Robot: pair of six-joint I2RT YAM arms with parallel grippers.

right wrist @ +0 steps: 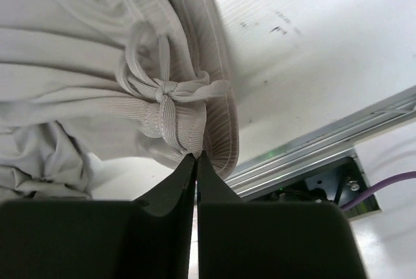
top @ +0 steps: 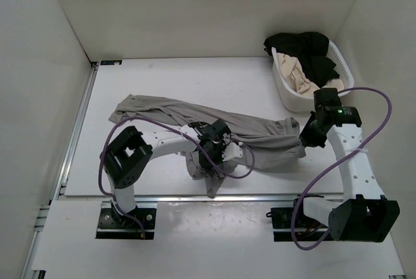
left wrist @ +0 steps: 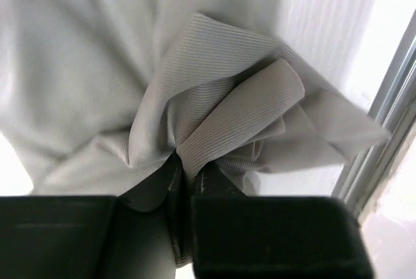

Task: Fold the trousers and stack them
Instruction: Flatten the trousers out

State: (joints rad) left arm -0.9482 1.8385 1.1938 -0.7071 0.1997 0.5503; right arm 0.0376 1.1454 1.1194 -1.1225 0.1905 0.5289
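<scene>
The trousers (top: 260, 127) lie spread across the middle of the bench (top: 169, 77), running from the far left down toward the right. 1 bunched part reaches the near edge under the left arm.

The left end effector (left wrist: 187, 173) is clamped on the trousers. Its 2 fingers (left wrist: 156, 189) stand almost together, with a pinched fold of ribbed grey cloth between them and no gap showing. Above the tips the cloth fans out in loose pleats. A metal rail (left wrist: 383, 129) runs just beside it on the right.

The right end effector (right wrist: 196, 159) is also closed on the trousers, at their right end. Its tips meet on the bottom rim of the waistband, just below the knotted drawstring (right wrist: 168, 89). Only a thin seam of cloth sits between the tips. The waistband hangs close to the bench's near rail (right wrist: 312, 150), with a purple cable (right wrist: 390, 183) beyond.

At the far right of the bench stands a white basket (top: 294, 101). It holds a black garment (top: 305, 48) and a beige garment (top: 297, 75), apart from the trousers.
</scene>
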